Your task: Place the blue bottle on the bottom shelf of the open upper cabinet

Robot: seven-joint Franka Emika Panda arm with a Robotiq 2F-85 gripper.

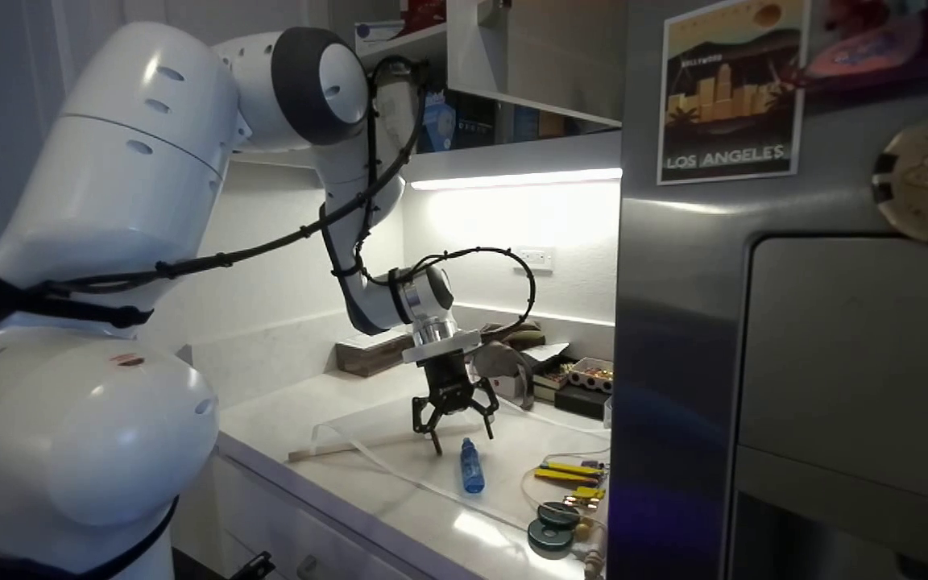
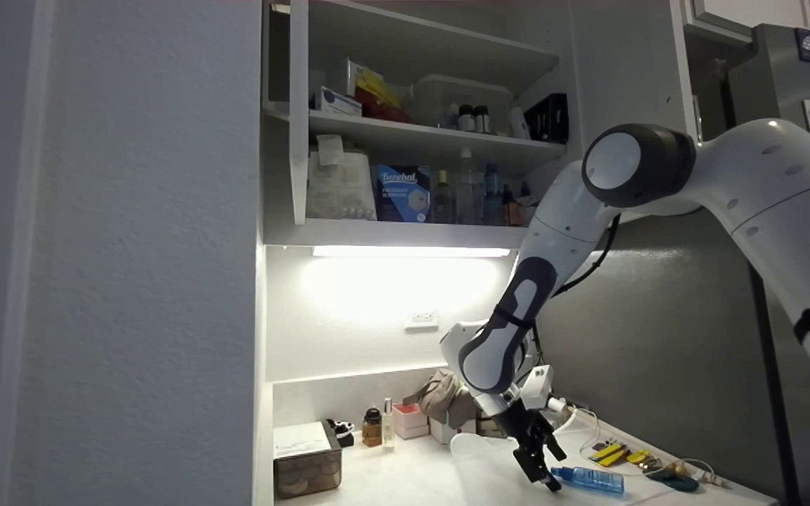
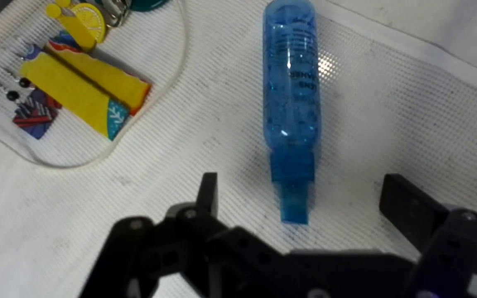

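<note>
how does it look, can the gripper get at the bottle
Probably yes: the gripper stands open near the bottle, whose tip shows between the jaws in the wrist view, and nothing visible blocks the way.

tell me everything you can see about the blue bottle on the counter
The blue bottle is slim and translucent, apparently plastic, with rounded shoulders, dark lettering and a narrower, stepped blue cap. It lies on its side on the white mesh sheet over the counter. In the wrist view, the cap points toward the gripper, whose open jaws show to either side, seemingly not touching it. Whether it holds liquid cannot be told.
</note>
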